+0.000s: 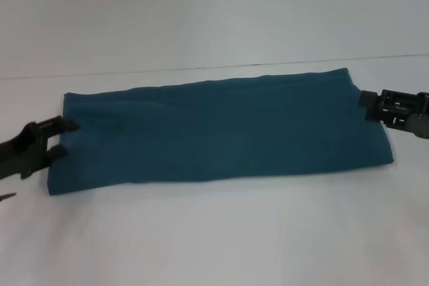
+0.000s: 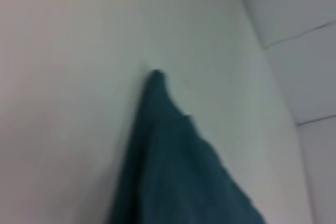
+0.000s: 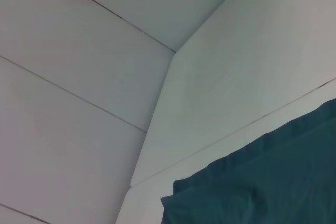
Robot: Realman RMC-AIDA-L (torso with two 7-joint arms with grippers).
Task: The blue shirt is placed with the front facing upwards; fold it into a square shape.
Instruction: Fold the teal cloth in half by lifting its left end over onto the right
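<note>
Here, shirt: the blue shirt (image 1: 221, 132) lies as a long band across the middle of the white table (image 1: 214, 18)
Writing: only plain teal shows
Left gripper (image 1: 62, 138): fingers apart at its left end
Right gripper (image 1: 367, 104): at its right end, finger state cannot be told

I am seeing the blue shirt (image 1: 221, 132) lying flat on the counter (image 1: 214, 239) as one long folded band running from my left to my right, its right end sitting a little farther from me. My left gripper (image 1: 64, 138) is sitting at the band's left end, my right gripper (image 1: 369, 104) at its right end, near the far corner.
</note>
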